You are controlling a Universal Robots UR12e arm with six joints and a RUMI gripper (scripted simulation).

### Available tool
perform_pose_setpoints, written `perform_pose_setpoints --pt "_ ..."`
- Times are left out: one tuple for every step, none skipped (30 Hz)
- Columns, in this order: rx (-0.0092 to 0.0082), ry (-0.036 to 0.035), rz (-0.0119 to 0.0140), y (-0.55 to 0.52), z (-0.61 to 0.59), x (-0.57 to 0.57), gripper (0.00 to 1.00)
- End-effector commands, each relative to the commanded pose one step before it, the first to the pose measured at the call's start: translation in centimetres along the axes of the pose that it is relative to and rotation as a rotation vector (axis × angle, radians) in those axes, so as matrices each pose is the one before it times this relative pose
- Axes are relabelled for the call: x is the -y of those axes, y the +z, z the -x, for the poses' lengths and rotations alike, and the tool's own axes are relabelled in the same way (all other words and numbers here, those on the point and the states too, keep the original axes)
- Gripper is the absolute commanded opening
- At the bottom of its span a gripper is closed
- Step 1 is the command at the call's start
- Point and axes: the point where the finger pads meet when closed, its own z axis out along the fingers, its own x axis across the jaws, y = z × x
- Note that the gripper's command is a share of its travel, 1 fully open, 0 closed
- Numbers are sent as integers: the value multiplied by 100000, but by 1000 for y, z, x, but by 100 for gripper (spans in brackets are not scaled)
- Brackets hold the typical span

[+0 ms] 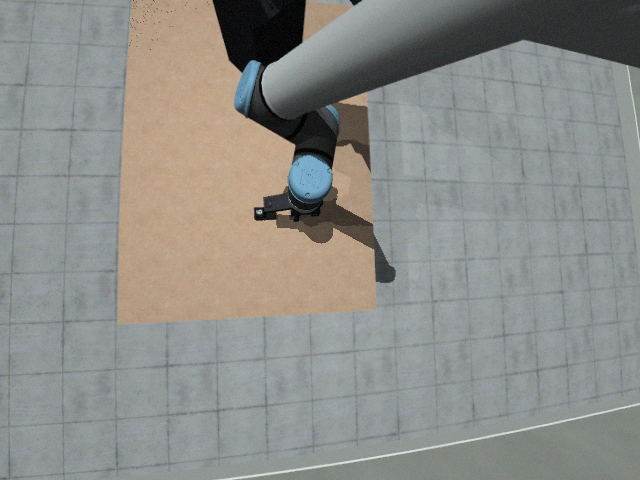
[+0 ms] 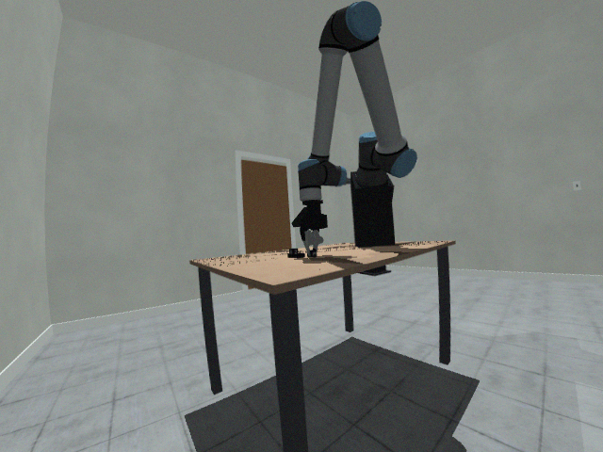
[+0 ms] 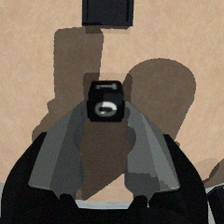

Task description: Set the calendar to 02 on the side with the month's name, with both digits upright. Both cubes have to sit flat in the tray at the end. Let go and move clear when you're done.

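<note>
My gripper (image 3: 105, 100) is shut on a small black cube (image 3: 106, 101). The cube's near face shows a white digit that looks like a 0, and a white mark shows on its top face. In the exterior view the gripper (image 2: 311, 249) points straight down and holds the cube just above the wooden table top (image 2: 311, 267). A larger dark block (image 3: 107, 12) lies on the table beyond the cube, apart from it. I cannot tell whether it is the tray or the other cube. It also shows in the top view (image 1: 258, 212) and in the exterior view (image 2: 293, 252).
The robot's black base column (image 2: 372, 211) stands at the back of the table. The arm (image 1: 413, 46) hides part of the table from above. The table's right edge (image 1: 373, 206) is close to the gripper.
</note>
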Motion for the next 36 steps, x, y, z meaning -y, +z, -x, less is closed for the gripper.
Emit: perform_pose_setpoints --pt "66 -24 -16 -26 30 1 10" --pt "0 0 0 0 0 0 10" --pt "0 0 0 0 0 0 10" --pt "0 0 0 0 0 0 10" --pt "0 0 0 0 0 0 10" --pt "0 0 0 0 0 0 10" --pt "0 0 0 0 0 0 10" --pt "0 0 0 0 0 0 10" --pt "0 0 0 0 0 0 10" --pt "0 0 0 0 0 0 10" --pt "0 0 0 0 0 0 10" --pt "0 0 0 2 0 0 10" --pt "0 0 0 4 0 0 10" --pt "0 0 0 8 0 0 10" --pt "0 0 0 12 0 0 10" --pt "0 0 0 16 0 0 10" --pt "0 0 0 19 0 0 10" --pt "0 0 0 23 0 0 10" --pt "0 0 0 26 0 0 10" --pt "0 0 0 29 0 0 10" --pt "0 0 0 0 0 0 10" --pt "0 0 0 0 0 0 10" --pt "0 0 0 30 0 0 10" --pt "0 0 0 31 0 0 10" --pt "0 0 0 31 0 0 10" --pt "0 0 0 30 0 0 10" --pt "0 0 0 29 0 0 10" --pt "0 0 0 26 0 0 10" --pt "0 0 0 23 0 0 10" --pt "0 0 0 20 0 0 10" --pt "0 0 0 16 0 0 10" --pt "0 0 0 12 0 0 10" --pt "0 0 0 8 0 0 10" --pt "0 0 0 4 0 0 10" --pt "0 0 0 2 0 0 10" --pt "0 0 0 0 0 0 10"
